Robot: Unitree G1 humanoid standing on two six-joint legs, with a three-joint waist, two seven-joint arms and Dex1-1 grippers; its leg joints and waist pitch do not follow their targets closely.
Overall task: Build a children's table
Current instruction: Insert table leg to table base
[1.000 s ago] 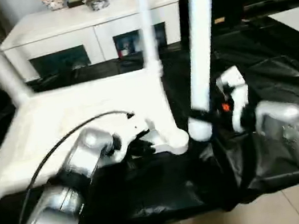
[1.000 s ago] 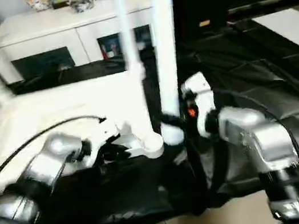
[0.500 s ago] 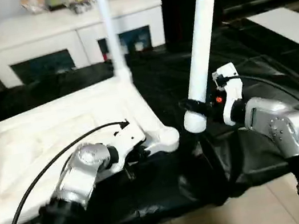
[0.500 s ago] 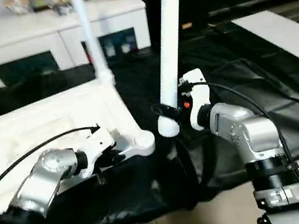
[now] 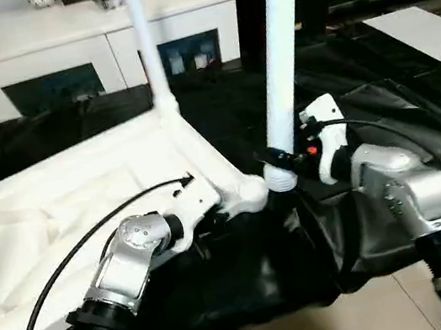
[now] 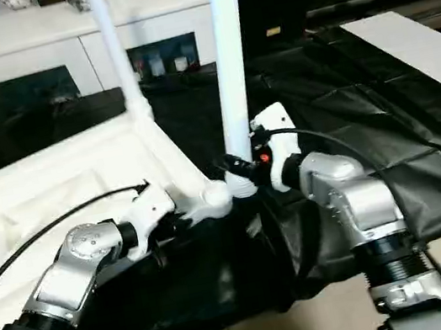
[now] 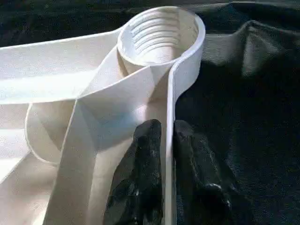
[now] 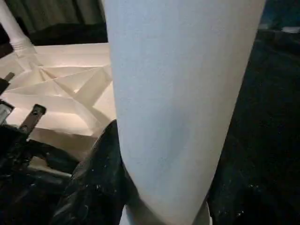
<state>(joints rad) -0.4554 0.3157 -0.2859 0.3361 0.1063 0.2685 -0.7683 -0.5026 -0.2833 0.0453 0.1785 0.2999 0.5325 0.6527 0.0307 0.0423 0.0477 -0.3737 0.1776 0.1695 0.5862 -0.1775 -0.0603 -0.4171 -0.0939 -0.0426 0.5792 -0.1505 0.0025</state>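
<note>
While the tabletop [image 5: 81,198] lies upside down on the black sheet [image 5: 412,88], the head views show the left gripper [image 5: 212,216] pinching its rim just beside the near corner socket [image 5: 251,195]. The right gripper [image 5: 283,158] clamps a white leg [image 5: 279,60], held nearly upright, its lower end beside that socket. Another leg [image 5: 143,42] stands in the far corner. From the left wrist, black fingers [image 7: 140,173] squeeze the thin rim below the threaded socket. From the right wrist, the leg is close, with a finger [image 8: 101,183] against it.
</note>
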